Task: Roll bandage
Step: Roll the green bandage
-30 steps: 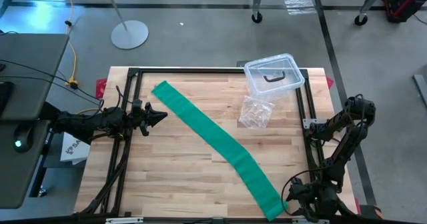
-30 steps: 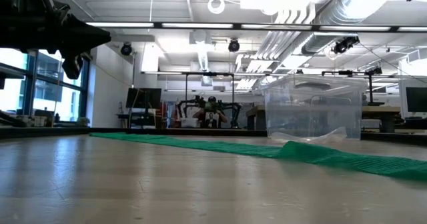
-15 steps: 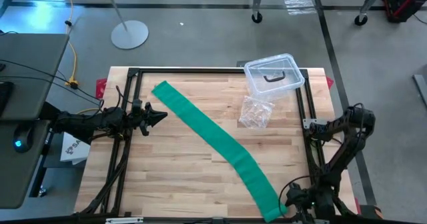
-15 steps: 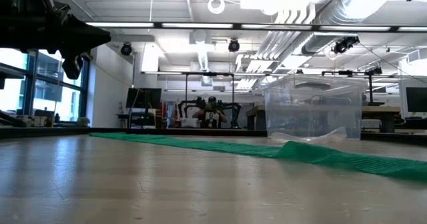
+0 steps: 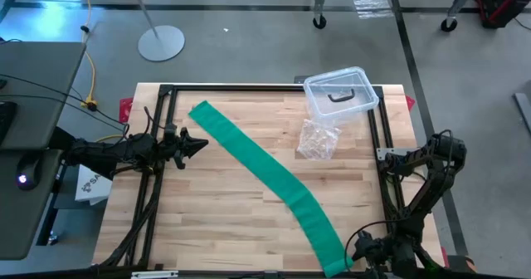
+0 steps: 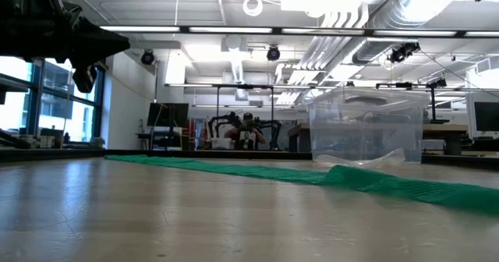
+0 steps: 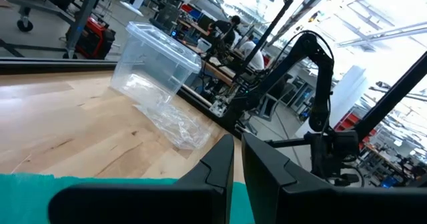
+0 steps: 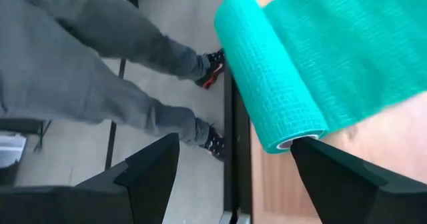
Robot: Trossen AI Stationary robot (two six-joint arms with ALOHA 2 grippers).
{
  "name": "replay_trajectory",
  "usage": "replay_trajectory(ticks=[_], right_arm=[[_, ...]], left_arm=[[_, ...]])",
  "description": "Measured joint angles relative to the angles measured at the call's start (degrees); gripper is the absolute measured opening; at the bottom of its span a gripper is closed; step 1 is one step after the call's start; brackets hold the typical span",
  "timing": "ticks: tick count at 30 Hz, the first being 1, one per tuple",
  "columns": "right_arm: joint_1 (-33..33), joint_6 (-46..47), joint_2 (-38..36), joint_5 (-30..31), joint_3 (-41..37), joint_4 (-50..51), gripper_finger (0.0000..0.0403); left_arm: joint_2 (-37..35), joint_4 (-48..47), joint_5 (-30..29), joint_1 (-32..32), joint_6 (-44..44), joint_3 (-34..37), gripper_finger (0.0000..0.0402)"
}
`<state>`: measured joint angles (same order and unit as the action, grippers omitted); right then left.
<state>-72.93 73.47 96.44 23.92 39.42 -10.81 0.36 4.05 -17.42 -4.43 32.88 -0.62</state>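
The green bandage (image 5: 265, 167) lies flat as a long strip, slanting from the table's far left to its near right. Its near end (image 8: 267, 77) is wound into a short roll that rests on the wood at the table's near edge. My right gripper (image 5: 365, 251) hovers just right of that end. It is open, and its fingers (image 8: 150, 174) stand apart, one touching the end of the roll. My left gripper (image 5: 196, 144) waits shut at the table's left side, pointing level toward the strip's far end.
A clear plastic box with a black handle (image 5: 340, 92) stands at the far right, with a crinkly clear bag (image 5: 318, 139) lying in front of it. Black frame rails (image 5: 377, 146) run along the table's sides. A person's legs (image 8: 100, 64) stand beyond the near edge.
My right gripper has moved a little toward the table's near edge beside the bandage's rolled end, staying open. The bandage's near end has shifted a little left, and my left arm has kept still.
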Motion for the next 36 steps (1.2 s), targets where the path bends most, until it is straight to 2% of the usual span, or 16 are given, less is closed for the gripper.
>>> replay_trajectory(ticks=[9,17,23,26,29,36], right_arm=[[5.44,-0.47,-0.01,0.04,0.00,-0.66,0.0286],[10.25,-4.97,1.37,-0.59,0.00,-1.27,0.0285],[13.94,-8.03,5.44,-5.51,-0.04,-11.32,0.0262],[14.95,-7.96,6.40,-6.19,-0.04,-12.68,0.0246],[15.39,-8.40,6.65,-5.45,-0.04,-12.71,0.0232],[16.72,-9.62,7.08,0.60,-0.04,-11.70,0.0198]], left_arm=[[0.00,0.00,0.02,-0.02,-0.09,0.00,0.0028],[0.00,0.00,0.05,0.00,-0.09,0.00,0.0028],[0.00,0.03,0.11,0.00,-0.09,0.00,0.0028],[0.00,0.02,0.12,-0.02,-0.09,0.00,0.0028],[0.00,0.02,0.10,-0.02,-0.09,0.00,0.0028],[0.00,0.03,0.11,0.00,-0.09,0.00,0.0028]])
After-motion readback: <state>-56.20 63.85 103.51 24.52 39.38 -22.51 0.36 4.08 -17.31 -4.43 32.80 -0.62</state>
